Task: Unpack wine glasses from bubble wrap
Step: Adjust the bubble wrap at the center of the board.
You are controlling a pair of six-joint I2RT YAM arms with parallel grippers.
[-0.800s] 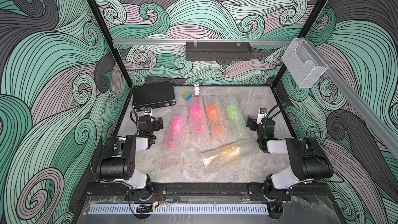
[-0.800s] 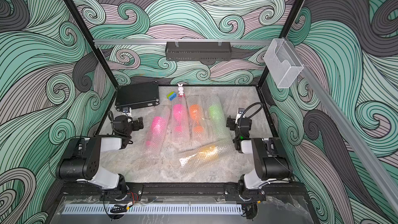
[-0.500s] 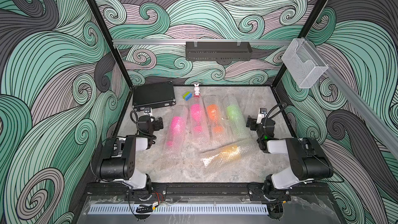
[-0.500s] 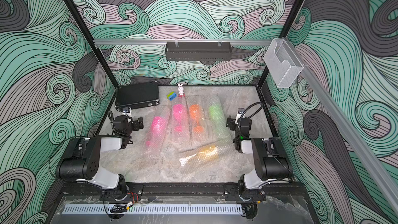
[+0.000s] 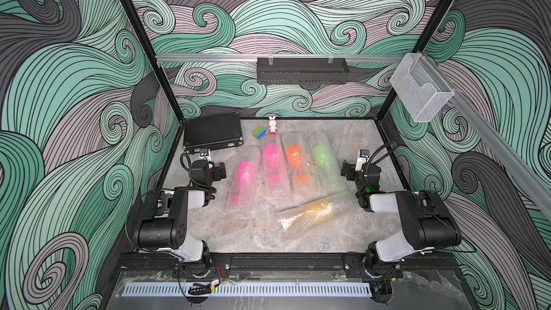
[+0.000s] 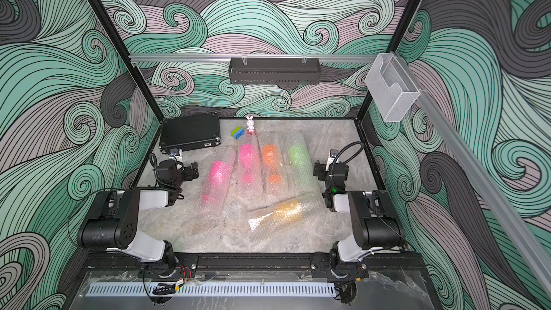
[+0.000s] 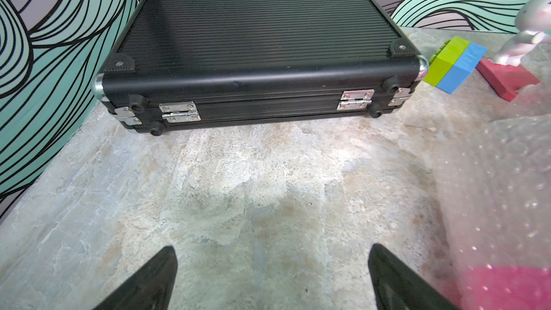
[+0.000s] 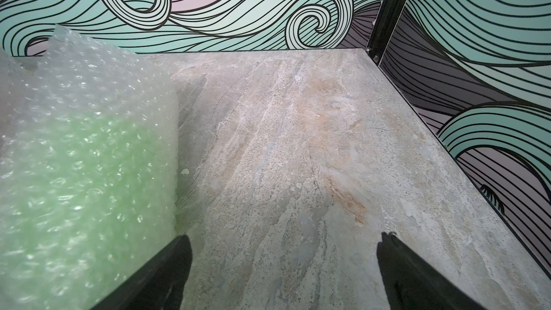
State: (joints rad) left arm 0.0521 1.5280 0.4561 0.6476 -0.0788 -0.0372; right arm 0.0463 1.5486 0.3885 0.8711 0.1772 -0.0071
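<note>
Several wine glasses lie on the table, each rolled in a tube of bubble wrap. Side by side lie a hot pink one, a second pink one, an orange one and a lime green one; a yellow one lies crosswise in front of them. My left gripper stands open left of the first pink tube, with bare table between its fingers. My right gripper is open beside the green tube, holding nothing.
A black case lies at the back left, straight ahead of the left gripper. A green-and-blue block and a white rabbit figurine stand behind the tubes. A black shelf and a clear bin hang on the walls.
</note>
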